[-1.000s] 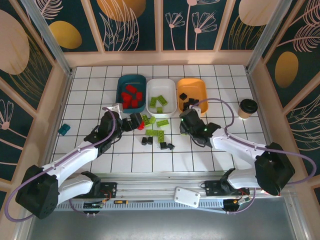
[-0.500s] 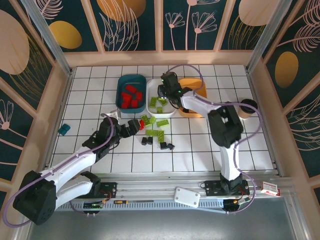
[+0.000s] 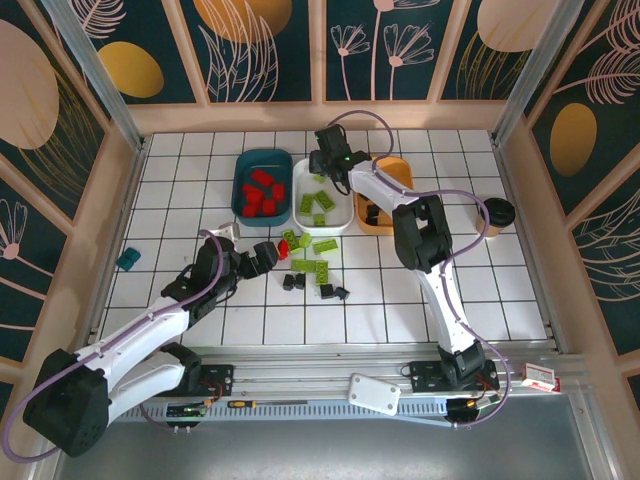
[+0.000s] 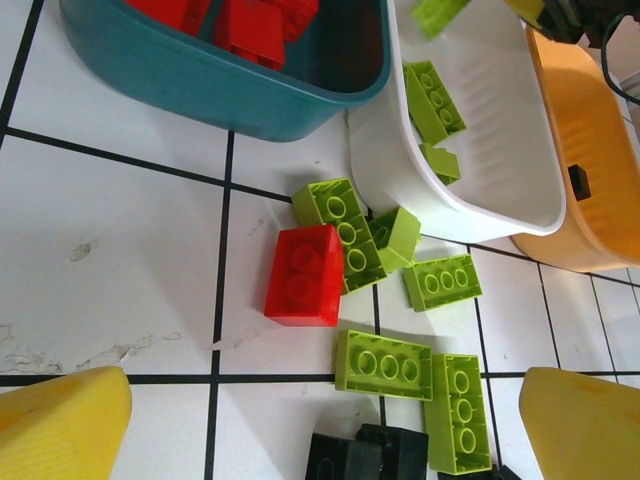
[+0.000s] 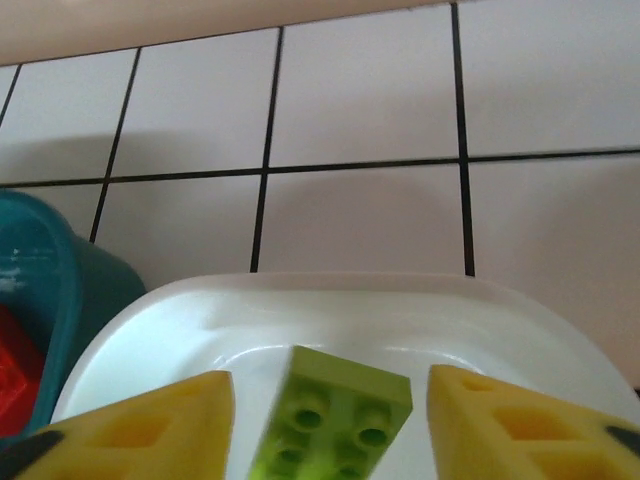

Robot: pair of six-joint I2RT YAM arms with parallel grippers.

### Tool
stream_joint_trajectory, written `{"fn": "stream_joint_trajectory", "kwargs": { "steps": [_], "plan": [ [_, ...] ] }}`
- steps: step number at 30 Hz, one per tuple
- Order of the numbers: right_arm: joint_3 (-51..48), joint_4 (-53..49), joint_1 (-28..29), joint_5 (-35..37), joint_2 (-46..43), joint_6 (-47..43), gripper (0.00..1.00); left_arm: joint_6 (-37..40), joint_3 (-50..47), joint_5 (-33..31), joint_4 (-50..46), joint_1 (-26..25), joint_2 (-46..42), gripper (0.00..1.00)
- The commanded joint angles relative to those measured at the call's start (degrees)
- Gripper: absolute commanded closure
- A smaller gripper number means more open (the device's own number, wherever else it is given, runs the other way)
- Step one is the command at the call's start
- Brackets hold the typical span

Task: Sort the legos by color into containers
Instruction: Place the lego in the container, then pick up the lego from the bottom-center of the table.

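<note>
The dark teal tray holds red legos, the white tray holds lime green ones, and the orange tray holds black ones. My right gripper hangs open over the white tray's far end. A blurred green lego sits loose between its fingers, with a gap on each side. My left gripper is open low over the loose pile. That pile holds a red lego, green legos and black legos.
A lone teal block lies at the table's left. A black-lidded tan cup stands at the right, near the wooden wall. The right arm stretches across the orange tray.
The right arm has swung from the table's middle up to the white tray's far end. The left gripper has stayed by the pile, shifting only slightly.
</note>
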Motion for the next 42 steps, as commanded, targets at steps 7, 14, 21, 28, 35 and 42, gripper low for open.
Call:
{"fn": "stream_joint_trajectory", "kwargs": {
  "steps": [7,14,21,28,35,42],
  "plan": [
    [-13.7,5.1,1.5,-2.8,-15.3,-1.9,0.36,0.4,0.2,1.6,-1.0,-0.4,-0.5,0.01],
    [-49.3,18.1,6.4,-5.5,-40.8,0.0,0.35,0.4,-0.5,2.2,-0.9,-0.4,-1.4,0.01],
    [-73.1,18.8,15.6,-7.3,-56.6,2.1,0.33,0.4,-1.4,3.3,-0.3,-0.4,-0.9,0.02],
    [-82.9,13.8,20.9,-6.1,-61.2,5.5,0.32,0.7,-1.8,3.2,0.5,-0.4,0.9,0.01],
    [-85.4,15.7,20.9,-10.9,-59.4,4.6,0.32,0.2,-2.3,3.5,1.8,-0.4,2.2,0.01],
    [-84.5,17.9,20.9,-12.6,-55.8,3.2,0.35,0.4,-2.1,3.8,2.2,-0.5,3.6,0.01]
  ]
}}
